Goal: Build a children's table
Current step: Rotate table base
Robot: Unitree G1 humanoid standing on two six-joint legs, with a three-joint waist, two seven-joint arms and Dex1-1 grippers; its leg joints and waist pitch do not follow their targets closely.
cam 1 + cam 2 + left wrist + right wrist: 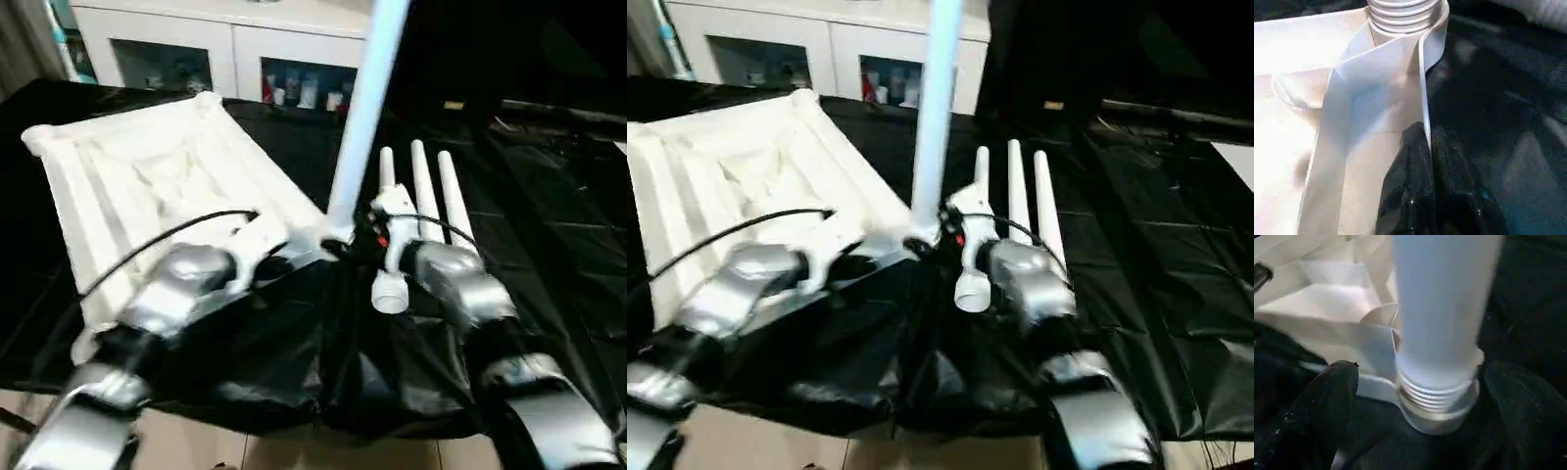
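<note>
- Children's table: its white tabletop (157,176) lies underside up on the black-draped table (549,245), ribs showing, toward the robot's left.
- One leg (364,108) stands upright in the near corner socket (1437,409); its threads still show above the collar in the right wrist view, so I judge it not fully seated.
- Three spare legs (421,196) lie side by side just right of that corner.
- The left gripper (1427,181) has its fingers closed tight on the tabletop's thin rim beside the socket, steadying the board.
- The right gripper (1420,396) has its fingers (1327,401) spread wide on either side of the leg's base, touching nothing.
- To do this step well: keep the rim clamped so the board cannot spin, close again low on the leg, turn it with the leg held plumb, and repeat until no thread shows.
- Risk: a tilted leg may cross-thread or tip out.
</note>
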